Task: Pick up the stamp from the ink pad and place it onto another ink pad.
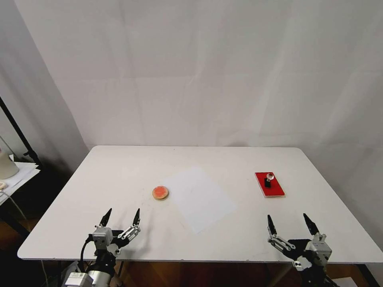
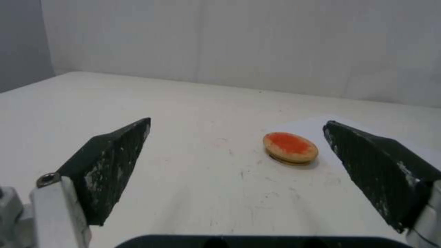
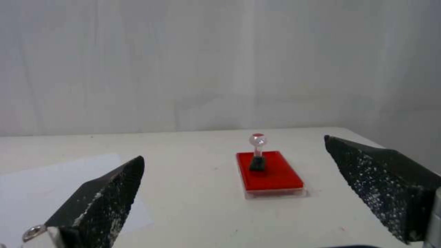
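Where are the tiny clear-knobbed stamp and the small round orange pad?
Tiny clear-knobbed black-based stamp [image 3: 257,154], right wrist view, on its clear stem.
Small round orange pad with tan rim [image 2: 290,146], left wrist view, on its orange centre.

left gripper [image 2: 236,137] spread wide, round ink pad [image 2: 290,147] ahead

Stamp [image 1: 269,180] stands on ink pad [image 1: 275,189], right of paper [image 1: 201,198].

Bare table [image 1: 239,239] lies between the right gripper [image 1: 292,223] and the stamp [image 1: 268,181].
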{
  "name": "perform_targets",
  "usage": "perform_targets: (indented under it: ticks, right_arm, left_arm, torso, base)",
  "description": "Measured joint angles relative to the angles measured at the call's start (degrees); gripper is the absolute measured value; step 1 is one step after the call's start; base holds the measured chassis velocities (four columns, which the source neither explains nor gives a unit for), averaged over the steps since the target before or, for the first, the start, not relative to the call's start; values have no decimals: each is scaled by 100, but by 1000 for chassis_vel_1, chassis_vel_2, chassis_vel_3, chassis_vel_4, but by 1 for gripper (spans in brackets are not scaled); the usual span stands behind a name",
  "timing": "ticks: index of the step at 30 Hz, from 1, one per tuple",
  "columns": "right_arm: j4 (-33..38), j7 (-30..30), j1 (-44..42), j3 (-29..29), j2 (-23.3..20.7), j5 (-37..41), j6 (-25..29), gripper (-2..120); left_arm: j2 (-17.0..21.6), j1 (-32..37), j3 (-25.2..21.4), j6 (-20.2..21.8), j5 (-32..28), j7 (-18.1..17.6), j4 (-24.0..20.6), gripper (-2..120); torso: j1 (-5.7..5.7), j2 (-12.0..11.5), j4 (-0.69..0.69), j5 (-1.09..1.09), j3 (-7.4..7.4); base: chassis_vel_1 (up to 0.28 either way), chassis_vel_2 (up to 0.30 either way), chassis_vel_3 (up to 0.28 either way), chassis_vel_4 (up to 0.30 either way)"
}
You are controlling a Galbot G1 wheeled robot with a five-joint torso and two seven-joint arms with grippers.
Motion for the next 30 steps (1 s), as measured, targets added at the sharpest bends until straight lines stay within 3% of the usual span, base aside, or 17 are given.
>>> perform_targets:
  ticks: [13, 17, 23, 26, 30]
  right_arm:
    - [-29, 0, 103, -23, -99, 153, -81, 100]
    - [-91, 3, 430, 16, -365, 503, -290, 100]
    - [-317, 89, 1402, 39, -1179, 1658, -894, 100]
    - [-534, 134, 1955, -104, -1578, 2264, -1211, 100]
    - [-967, 169, 2550, -388, -1767, 2583, -1381, 100]
  left_arm:
    - [0, 0, 0, 0, 0, 0, 0, 100]
    - [0, 0, 0, 0, 0, 0, 0, 100]
    - [0, -1, 0, 0, 0, 0, 0, 100]
    - [0, 0, 0, 0, 0, 0, 0, 100]
    - [0, 0, 0, 0, 0, 0, 0, 100]
  torso:
    - [0, 0, -1, 0, 0]
    - [0, 0, -1, 1, 0]
    - [0, 0, 0, 1, 0]
    - [0, 0, 1, 0, 0]
    - [1, 0, 1, 1, 1]
  base:
    - [0, 0, 0, 0]
    - [0, 0, 0, 0]
    - [0, 0, 0, 0]
    - [0, 0, 0, 0]
    - [0, 0, 0, 0]
